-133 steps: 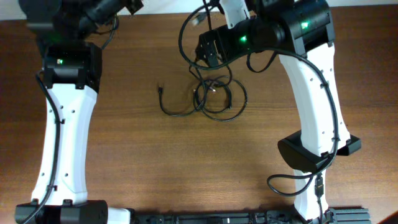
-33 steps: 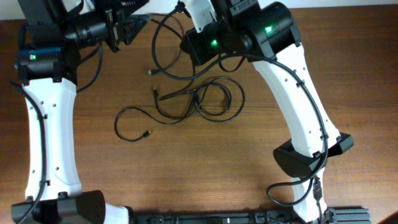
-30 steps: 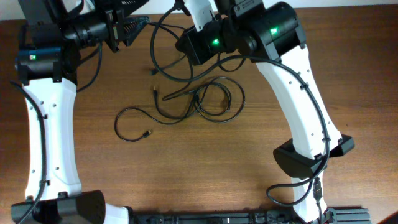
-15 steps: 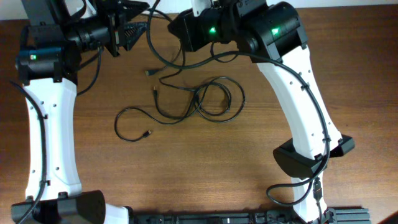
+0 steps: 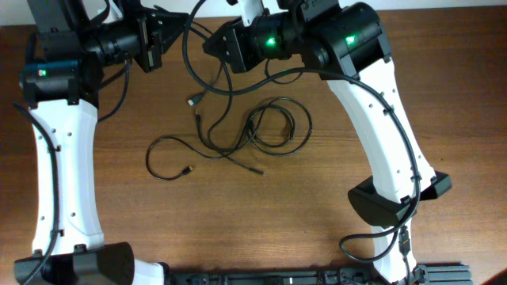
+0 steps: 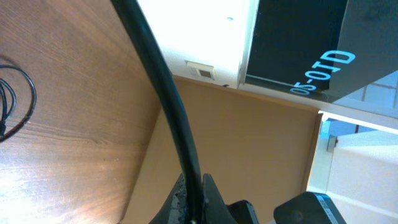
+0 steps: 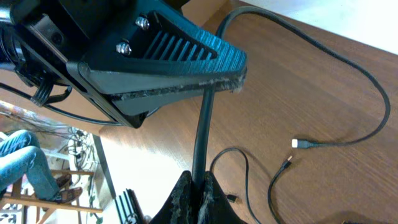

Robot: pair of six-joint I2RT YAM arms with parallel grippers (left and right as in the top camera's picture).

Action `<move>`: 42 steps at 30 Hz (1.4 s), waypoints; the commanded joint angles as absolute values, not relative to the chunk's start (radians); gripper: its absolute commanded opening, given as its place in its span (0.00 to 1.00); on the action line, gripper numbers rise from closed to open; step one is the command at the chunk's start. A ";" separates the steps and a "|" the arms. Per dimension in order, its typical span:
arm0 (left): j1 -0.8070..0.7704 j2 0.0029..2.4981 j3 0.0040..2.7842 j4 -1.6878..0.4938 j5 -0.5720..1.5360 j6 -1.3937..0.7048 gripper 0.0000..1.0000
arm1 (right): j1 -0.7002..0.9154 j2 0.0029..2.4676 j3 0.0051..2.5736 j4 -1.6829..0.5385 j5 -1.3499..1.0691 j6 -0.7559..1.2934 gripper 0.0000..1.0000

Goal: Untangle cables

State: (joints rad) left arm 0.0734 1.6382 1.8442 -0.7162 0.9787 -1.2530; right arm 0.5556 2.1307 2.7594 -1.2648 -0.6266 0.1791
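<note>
Since both tools are clamped on one cord (image 7: 202,130), here's the read. The left tool (image 6: 194,202) and right tool (image 7: 198,186) each pinch it between their fingertips, close together and raised at the far edge of the bench (image 5: 317,222).

- Cables (image 5: 273,127): the main coil lies mid-bench, a flat oval with its long axis roughly left-right. Its own loose end curves nearer the left arm.
- The held cord's short span runs tool to tool. The rest arcs down to the bench and ends in a plug (image 7: 298,144) just beside the coil's left side.
- Handling, my judgement: light, limp and springy with curl memory, so pull only, no pushing. The jacket looks smooth and may slide through the pads.
- Grip point: a free run just behind a plug, outside any crossing. Avoid grabbing the coil itself, since plugs likely snag on loops.
</note>
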 commanded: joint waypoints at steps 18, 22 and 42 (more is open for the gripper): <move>0.078 1.627 1.854 -0.229 0.072 -0.793 0.00 | 0.562 2.133 2.760 -1.620 -0.231 0.219 0.96; 0.078 1.641 1.854 -0.315 -0.053 -0.470 0.00 | 0.562 2.133 2.758 -1.646 -0.230 0.218 0.96; 0.377 2.246 1.854 -0.282 -0.311 0.137 0.04 | 0.562 2.135 2.758 -1.689 -0.223 0.218 0.96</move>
State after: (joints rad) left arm 0.3473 2.2208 1.8465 -0.2474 -0.2222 0.1074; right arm 0.5575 2.1311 2.7617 -1.6855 -0.2356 0.2100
